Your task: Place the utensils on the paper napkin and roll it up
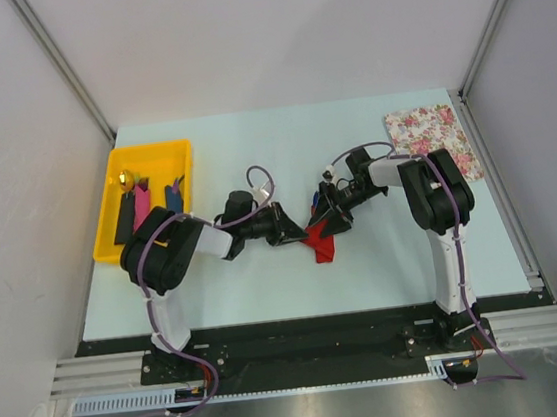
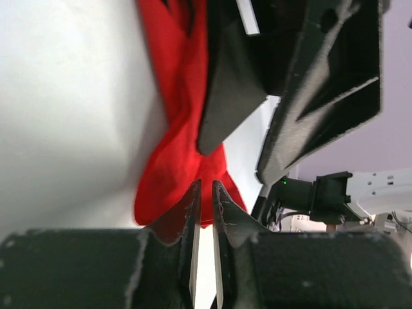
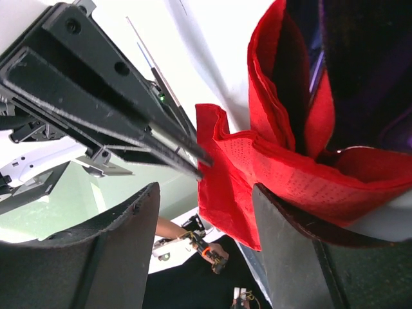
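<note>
The red paper napkin lies crumpled and partly rolled at the table's middle, between both grippers. A dark blue utensil pokes out of its far end, and dark purple handles show inside the folds. My left gripper touches the napkin's left side. Its jaws stand a thin slit apart with nothing in the gap, and the napkin lies just beyond the tips. My right gripper is open, and the napkin lies beyond its right finger.
A yellow tray at the left holds a pink piece, a black piece, a blue piece and a small gold object. A white flowered sheet lies at the far right.
</note>
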Robot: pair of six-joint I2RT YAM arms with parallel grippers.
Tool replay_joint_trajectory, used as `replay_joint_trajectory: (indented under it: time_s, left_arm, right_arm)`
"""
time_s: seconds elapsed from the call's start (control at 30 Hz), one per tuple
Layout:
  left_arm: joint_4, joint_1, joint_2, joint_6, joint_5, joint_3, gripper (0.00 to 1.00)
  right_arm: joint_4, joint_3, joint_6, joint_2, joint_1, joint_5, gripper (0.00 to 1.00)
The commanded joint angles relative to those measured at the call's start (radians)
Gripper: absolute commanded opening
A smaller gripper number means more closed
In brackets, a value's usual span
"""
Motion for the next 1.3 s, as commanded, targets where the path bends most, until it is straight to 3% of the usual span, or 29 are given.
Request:
replay_joint_trajectory:
  time_s: [0.0,0.2,0.43,0.57,0.7,0.9,1.1,1.27]
  left_arm:
    - [0.086,-0.015,-0.016,-0.031,0.035,0.033,0.17]
    - [0.126,-0.043,0.035,-0.060,0.043,0.069,0.22]
    - [0.181,-0.049,0.129,-0.130,-0.003,0.072,0.22]
    - [0.050,-0.037,0.126,-0.086,-0.037,0.071,0.18]
    - [-0.222,-0.023,0.106,0.037,-0.115,0.083,0.10]
    - [-0.253,-0.024,0.116,0.046,-0.121,0.085,0.07]
    - [-0.279,-0.034,0.112,0.066,-0.138,0.094,0.04]
    - [-0.293,-0.043,0.107,0.072,-0.147,0.102,0.04]
  right_arm:
    - [0.043,-0.002,-0.016,0.055,0.030,0.139,0.66]
    - [0.047,-0.008,-0.015,0.054,0.028,0.139,0.68]
    - [0.047,-0.014,-0.015,0.052,0.027,0.136,0.68]
    - [0.038,-0.012,-0.021,0.046,0.024,0.134,0.68]
    - [0.021,0.000,-0.041,0.031,0.019,0.133,0.67]
    - [-0.026,0.049,-0.068,-0.016,0.010,0.114,0.66]
    - [-0.016,0.107,-0.018,-0.089,-0.015,0.077,0.54]
    - [-0.008,0.104,0.012,-0.093,-0.022,0.131,0.30]
